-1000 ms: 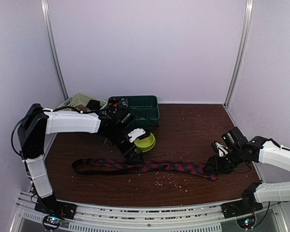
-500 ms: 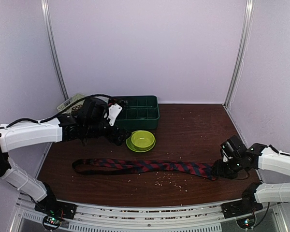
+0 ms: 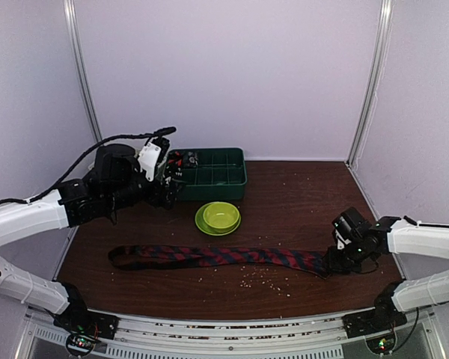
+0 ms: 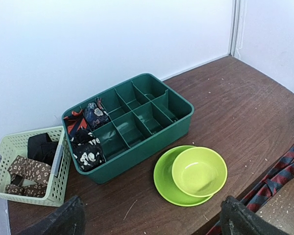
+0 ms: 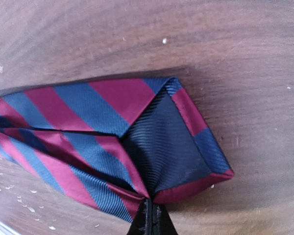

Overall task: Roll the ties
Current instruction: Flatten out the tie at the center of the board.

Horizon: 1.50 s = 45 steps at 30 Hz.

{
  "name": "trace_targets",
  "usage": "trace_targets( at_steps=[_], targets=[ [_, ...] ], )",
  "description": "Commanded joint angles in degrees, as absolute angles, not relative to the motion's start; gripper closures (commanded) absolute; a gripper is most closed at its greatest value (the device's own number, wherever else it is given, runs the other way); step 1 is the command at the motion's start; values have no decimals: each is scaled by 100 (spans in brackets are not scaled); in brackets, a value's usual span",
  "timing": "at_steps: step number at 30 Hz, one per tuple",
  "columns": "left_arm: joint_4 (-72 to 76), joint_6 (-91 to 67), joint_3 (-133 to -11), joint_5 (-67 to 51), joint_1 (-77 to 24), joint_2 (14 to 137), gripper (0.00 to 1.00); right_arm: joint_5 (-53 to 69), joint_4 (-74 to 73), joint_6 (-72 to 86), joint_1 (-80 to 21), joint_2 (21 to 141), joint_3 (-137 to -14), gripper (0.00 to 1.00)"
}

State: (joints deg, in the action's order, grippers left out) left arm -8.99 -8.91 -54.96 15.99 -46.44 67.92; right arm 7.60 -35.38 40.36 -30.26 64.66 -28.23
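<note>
One tie (image 3: 217, 257), striped red and navy, lies stretched left to right across the front of the table. My right gripper (image 3: 331, 263) is low over its wide right end and shut on it. In the right wrist view the fingertips (image 5: 151, 218) pinch the hem of the pointed wide end (image 5: 137, 132), whose dark lining shows. My left gripper (image 3: 170, 193) hangs raised at the back left, apart from the tie. It is open, with nothing between its fingers (image 4: 63, 219). A bit of the tie (image 4: 280, 175) shows at the right edge of the left wrist view.
A dark green compartment tray (image 4: 137, 164) at the back holds rolled dark fabric in its left cells. A lime bowl (image 4: 199, 171) sits on a lime plate (image 4: 162, 182) before it. A pale basket (image 4: 56, 188) with fabric stands left. Crumbs dot the table near the tie.
My right gripper has shut on the tie's wide end. My left arm has drawn back from the tie's middle to the back left and risen, still open.
</note>
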Motion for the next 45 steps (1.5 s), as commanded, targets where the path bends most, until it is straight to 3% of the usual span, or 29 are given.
trace_targets(
  at_steps=[1, 6, 10, 14, 17, 19, 23, 24, 26, 30, 35, 37, 38, 45],
  targets=[
    [-998, -822, -5440, 1701, -4605, 6837, 2, 734, -4007, 3757, -3059, 5989, -3351, 100],
    [-1367, -809, -5569, 1512, -4600, 7101, 2, 668, -4349, 3184, -3058, 6168, -4053, 100],
    [-1687, -849, -5688, 1534, -4602, 7279, 2, 819, -4547, 2750, -3048, 7017, -4455, 100],
    [-1723, -884, -5624, 1563, -4597, 7184, 2, 921, -4508, 2763, -3050, 7131, -4374, 99],
    [-1669, -870, -5580, 1567, -4588, 7103, 2, 839, -4429, 2883, -3050, 6907, -4134, 89],
    [-1641, -852, -5592, 1545, -4584, 7129, 2, 799, -4340, 2929, -3025, 6807, -4065, 99],
    [-1685, -805, -5718, 1514, -4571, 7266, 2, 697, -4353, 2795, -2965, 6944, -4271, 100],
    [-1707, -800, -5741, 1520, -4570, 7290, 2, 657, -4420, 2747, -2959, 7037, -4352, 98],
    [-1710, -809, -5749, 1516, -4575, 7301, 2, 646, -4510, 2659, -2942, 7169, -4453, 85],
    [-1638, -833, -5651, 1515, -4562, 7237, 2, 660, -4369, 2595, -2895, 7172, -4482, 100],
    [-1714, -813, -5656, 1469, -4544, 7295, 2, 794, -4332, 2253, -2720, 7691, -4798, 99],
    [-1790, -815, -5686, 1454, -4544, 7307, 2, 868, -4296, 2272, -2716, 7679, -4709, 72],
    [-1804, -811, -5667, 1451, -4544, 7298, 2, 877, -4269, 2346, -2716, 7593, -4577, 63],
    [-1660, -879, -5607, 1378, -4535, 7314, 2, 1356, -3632, 3257, -2716, 7000, -3605, 48]
  ],
)
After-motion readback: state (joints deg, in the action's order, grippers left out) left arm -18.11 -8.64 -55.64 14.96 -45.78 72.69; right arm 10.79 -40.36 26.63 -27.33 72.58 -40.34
